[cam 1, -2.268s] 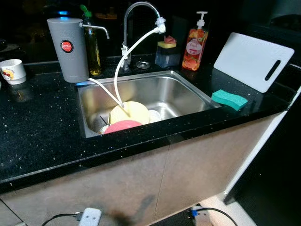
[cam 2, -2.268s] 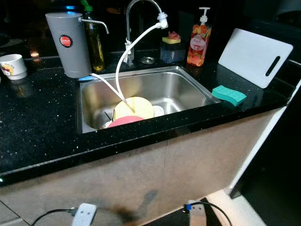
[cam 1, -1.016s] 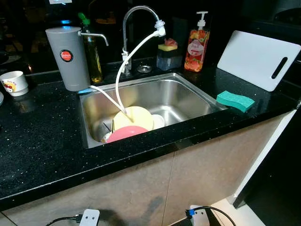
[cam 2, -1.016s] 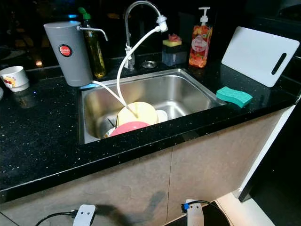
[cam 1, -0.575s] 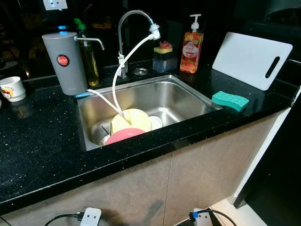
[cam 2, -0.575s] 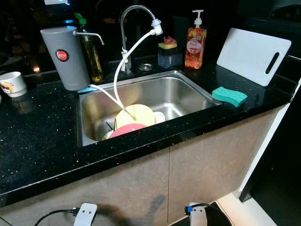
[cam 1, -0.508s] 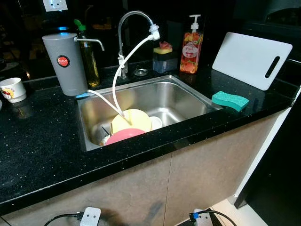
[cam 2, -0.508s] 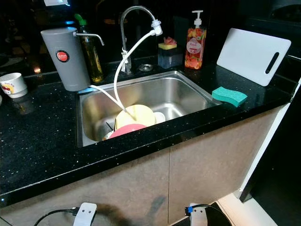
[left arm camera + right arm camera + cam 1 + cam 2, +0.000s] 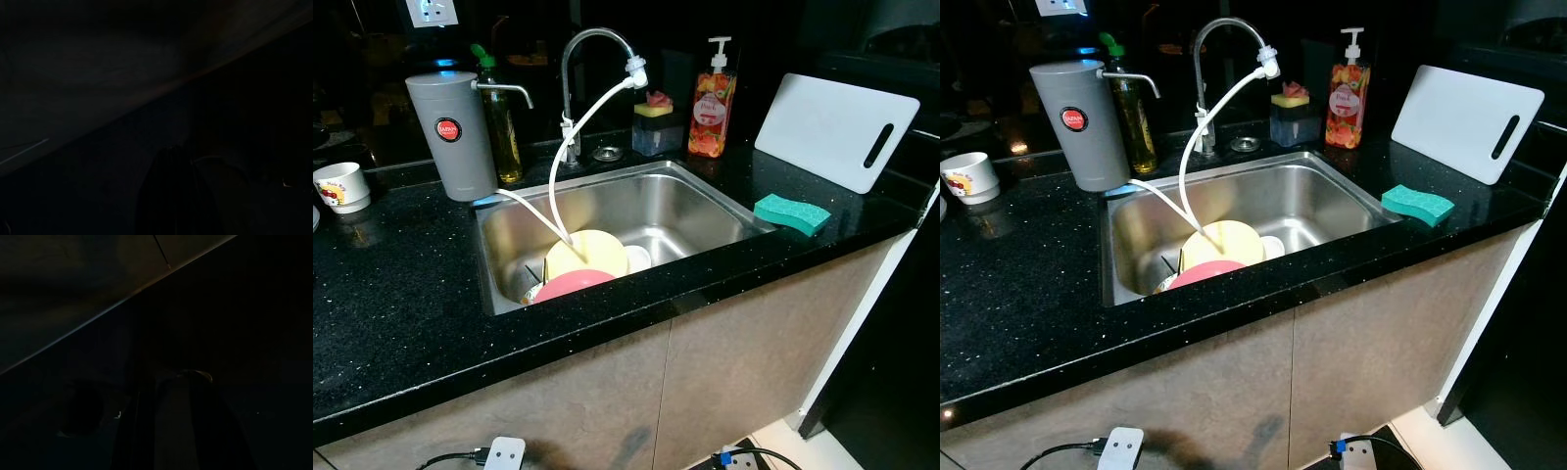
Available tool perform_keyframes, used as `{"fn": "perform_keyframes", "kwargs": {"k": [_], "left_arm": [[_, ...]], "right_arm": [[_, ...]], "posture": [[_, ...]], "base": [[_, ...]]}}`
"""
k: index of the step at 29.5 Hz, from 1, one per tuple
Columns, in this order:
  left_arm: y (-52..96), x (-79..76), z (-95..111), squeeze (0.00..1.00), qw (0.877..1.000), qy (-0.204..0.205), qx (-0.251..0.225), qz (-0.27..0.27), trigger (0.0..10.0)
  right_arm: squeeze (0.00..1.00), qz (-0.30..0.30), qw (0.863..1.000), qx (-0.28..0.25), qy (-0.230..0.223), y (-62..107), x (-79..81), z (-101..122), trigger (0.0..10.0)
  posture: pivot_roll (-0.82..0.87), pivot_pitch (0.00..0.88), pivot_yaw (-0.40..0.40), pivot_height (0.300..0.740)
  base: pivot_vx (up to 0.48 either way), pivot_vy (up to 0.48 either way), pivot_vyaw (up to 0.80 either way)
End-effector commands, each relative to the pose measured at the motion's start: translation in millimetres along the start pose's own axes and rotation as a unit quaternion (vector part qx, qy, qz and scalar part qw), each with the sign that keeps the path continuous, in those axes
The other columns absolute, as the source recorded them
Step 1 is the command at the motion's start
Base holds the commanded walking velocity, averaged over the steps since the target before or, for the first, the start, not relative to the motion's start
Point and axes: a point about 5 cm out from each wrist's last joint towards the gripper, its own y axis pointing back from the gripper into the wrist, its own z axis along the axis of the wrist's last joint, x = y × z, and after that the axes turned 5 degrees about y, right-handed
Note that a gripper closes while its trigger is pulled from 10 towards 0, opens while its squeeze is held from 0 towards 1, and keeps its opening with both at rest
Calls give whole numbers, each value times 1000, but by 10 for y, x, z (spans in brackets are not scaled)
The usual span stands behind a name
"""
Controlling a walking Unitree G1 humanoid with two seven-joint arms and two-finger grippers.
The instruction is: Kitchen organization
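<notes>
Facing sink [image 9: 705, 191] holding plates [image 9: 587, 257]

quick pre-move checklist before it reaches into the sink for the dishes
1. Dishes located: ok. A yellow plate and a pink plate lie at the front of the sink.
2. Path into the sink: not ok. A white hose from the faucet hangs down onto the yellow plate.
3. Counter space to set dishes down: ok. The black counter to the robot's left of the sink is bare in front of the mug.
4. Sponge within sight: ok. The green sponge lies on the counter at the sink's right.
5. Gripper readiness: cannot tell. Both wrist views are too dark.
</notes>
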Motion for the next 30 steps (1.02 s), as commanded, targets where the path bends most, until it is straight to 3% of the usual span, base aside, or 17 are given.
{"fn": "perform_keyframes", "kwargs": {"k": [1,7,11,20,30], "left_arm": [[13,15,-66,0,1000,-2,6,0,10000],[23,18,-120,0,1000,1,11,-2,10000],[31,19,-145,0,1000,-19,7,-4,10000],[54,116,-149,0,1000,-18,0,-3,10000],[2,-114,-4,0,999,-31,-25,-23,10000]], "right_arm": [[0,0,1000,12,5,11,-12,-85,10000],[0,1,1000,17,7,18,-16,-128,10000],[0,6,1000,21,13,27,-24,-166,10000],[0,9,1000,19,16,26,-25,-149,10000],[0,8,999,21,25,35,-68,-144,10000]], "posture": [[-11,0,21,740],[-1,0,18,740],[5,0,15,740],[5,0,17,740],[5,0,8,740]], "base": [[0,0,0],[0,367,0],[0,0,0],[0,0,0],[0,0,0]]}}
